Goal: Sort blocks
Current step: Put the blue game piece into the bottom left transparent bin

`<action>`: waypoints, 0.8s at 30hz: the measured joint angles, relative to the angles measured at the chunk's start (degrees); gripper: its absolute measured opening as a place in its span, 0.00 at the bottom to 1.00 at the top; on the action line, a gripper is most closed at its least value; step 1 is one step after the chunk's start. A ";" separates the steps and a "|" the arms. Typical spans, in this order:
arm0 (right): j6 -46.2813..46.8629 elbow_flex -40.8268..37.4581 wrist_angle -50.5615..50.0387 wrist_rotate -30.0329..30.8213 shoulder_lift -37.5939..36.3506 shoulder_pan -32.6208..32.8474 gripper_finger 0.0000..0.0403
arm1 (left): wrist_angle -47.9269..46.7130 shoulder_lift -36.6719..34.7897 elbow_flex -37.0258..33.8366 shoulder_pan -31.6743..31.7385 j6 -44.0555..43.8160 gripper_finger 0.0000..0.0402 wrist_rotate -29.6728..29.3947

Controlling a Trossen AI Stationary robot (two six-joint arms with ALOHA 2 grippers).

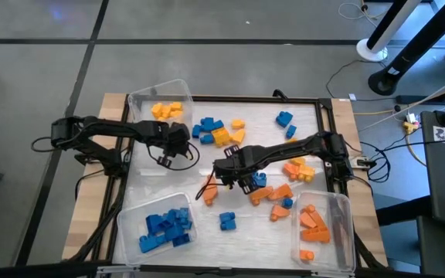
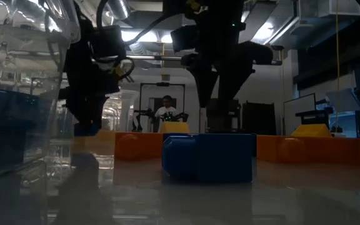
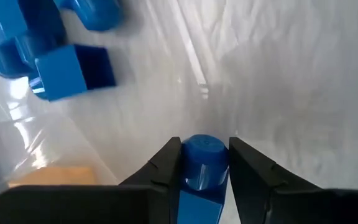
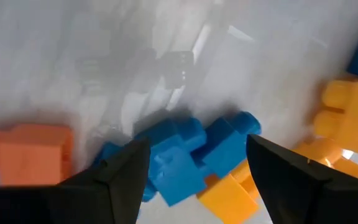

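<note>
Currently the left claw [image 3: 204,180] is clamped on a blue block [image 3: 201,167], its two fingers pressing either side of the stud end. It hangs over the bench [image 1: 168,185] left of centre, and beyond its tips a few loose blue blocks [image 3: 48,46] lie on the white sheet. Further to its right in the high view, the right claw [image 4: 197,165] stands spread wide with nothing between its fingers. Just ahead of its tips lies a blue block cluster [image 4: 185,152] touching a yellow block [image 4: 229,196], with an orange block [image 4: 27,152] off to one side. Around both claws the other blocks [image 1: 219,131] are scattered, and three clear bins hold sorted yellow [image 1: 167,110], blue [image 1: 164,226] and orange [image 1: 314,222] ones.
</note>
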 joint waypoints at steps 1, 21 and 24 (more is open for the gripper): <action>0.05 0.00 0.02 -0.40 0.00 0.25 0.66 | -0.07 0.00 0.41 -0.36 -0.72 0.23 0.54; 13.20 0.00 -8.43 -0.96 0.00 9.50 0.66 | -6.65 -12.22 13.74 -10.86 -13.34 0.24 2.55; 15.86 0.00 -8.40 -3.18 0.00 11.09 0.66 | -7.23 -16.34 15.73 -13.98 -18.22 0.24 3.69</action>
